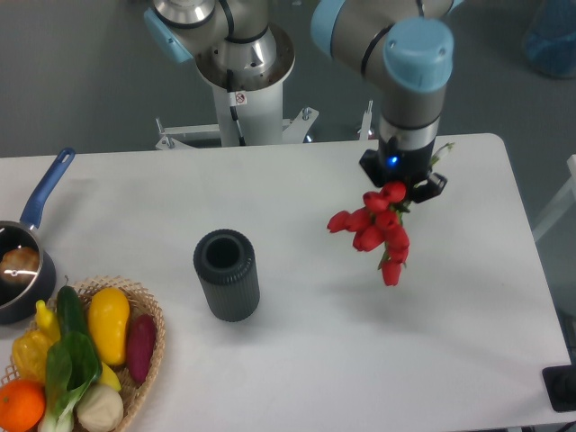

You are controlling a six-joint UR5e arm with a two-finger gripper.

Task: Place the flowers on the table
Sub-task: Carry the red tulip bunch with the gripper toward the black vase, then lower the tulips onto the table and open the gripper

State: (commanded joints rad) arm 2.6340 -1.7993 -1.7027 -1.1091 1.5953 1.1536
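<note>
Spanning nearly the whole view, the white table (297,360) carries everything else. Above its right half the UR5e arm (409,72) reaches in from the top, grey with light blue joint caps, its wrist pointing down.

Dark ribbed cylinder (227,274): upright, open at the top, left of centre, well apart from the arm.

Wicker basket (155,328): bottom left corner, partly cut by the frame edge. Contents: a green leafy vegetable with a white bulb (76,382), a yellow piece (108,324), a purple piece (140,349), an orange (20,405).

Pot with a blue handle (27,243): left edge, just above the basket, something brownish inside.

Flowers (378,232): red tulip buds hanging in a cluster under the wrist, heads pointing down and left. A bit of green stem shows to the right of the wrist. A faint shadow lies on the table below and to the left of the bunch; whether the lowest bud touches the surface, I cannot tell.

Gripper (403,184): black, closed around the stem end of the flowers; fingers mostly hidden by the wrist and the buds.
</note>
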